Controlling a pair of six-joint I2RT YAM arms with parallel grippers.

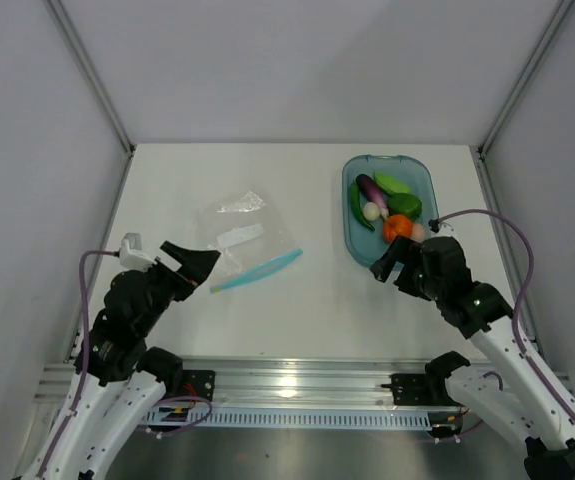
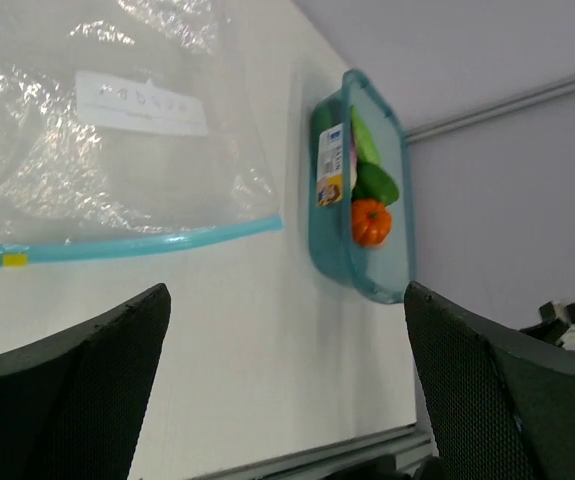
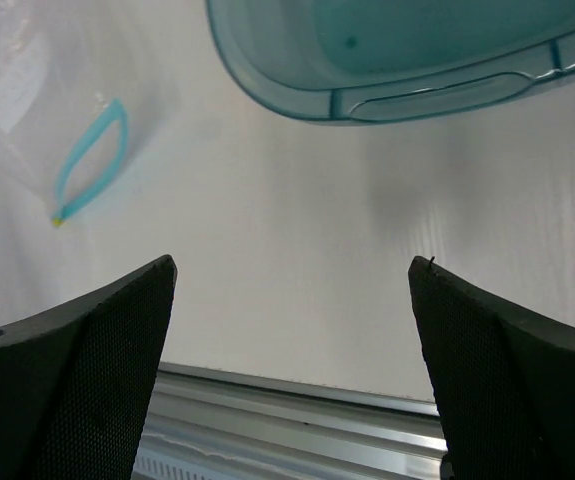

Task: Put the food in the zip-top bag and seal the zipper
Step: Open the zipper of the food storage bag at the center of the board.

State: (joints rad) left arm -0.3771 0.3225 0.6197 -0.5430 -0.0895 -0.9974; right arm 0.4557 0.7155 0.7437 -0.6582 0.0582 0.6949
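Top external view first: the zip-top bag (image 1: 239, 232) lies flat on the white table (image 1: 312, 315), left of centre, and nothing is inside it. The zipper (image 1: 258, 270) runs along its near edge, slanting up to the right. A white label patch (image 1: 238, 237) shows through the clear plastic.

The food (image 1: 385, 207) sits in a translucent blue tray (image 1: 348, 232) at the right, well apart from the bag. I can make out the dark purple eggplant (image 1: 369, 188), the green pieces (image 1: 404, 205), the orange piece (image 1: 397, 228) and the small white-pink round one (image 1: 371, 211).

My left gripper (image 1: 205, 268) is high above the table, short of the zipper. It does not touch the bag. In the left wrist view its fingers (image 2: 72, 395) stand wide apart with nothing between them but bare table. The blue strip lies flat ahead of them, and a small yellow tab (image 2: 14, 260) sits at its left end.

My right gripper (image 1: 391, 262) is well above the table, short of the near end of the tray. In the right wrist view its fingers (image 3: 512, 385) are also spread wide and hold nothing, with the tray's rim ahead of them. From that side the zipper reads as a narrow loop, so the bag's mouth is parted.
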